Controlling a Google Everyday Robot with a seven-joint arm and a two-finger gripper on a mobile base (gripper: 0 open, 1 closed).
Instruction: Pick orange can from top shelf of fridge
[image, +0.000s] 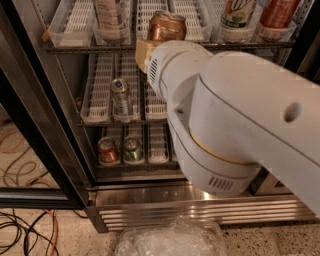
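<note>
Orange can in jaws, being drawn out from top shelf

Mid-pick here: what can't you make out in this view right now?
Camera view:
- Gripper: at the top shelf's front edge holding the orange can, mostly hidden by the arm.
- Orange can: base behind the gripper.
- Lower racks, right side: blocked by the arm.
- Red can: top cut off by the upper edge.
</note>
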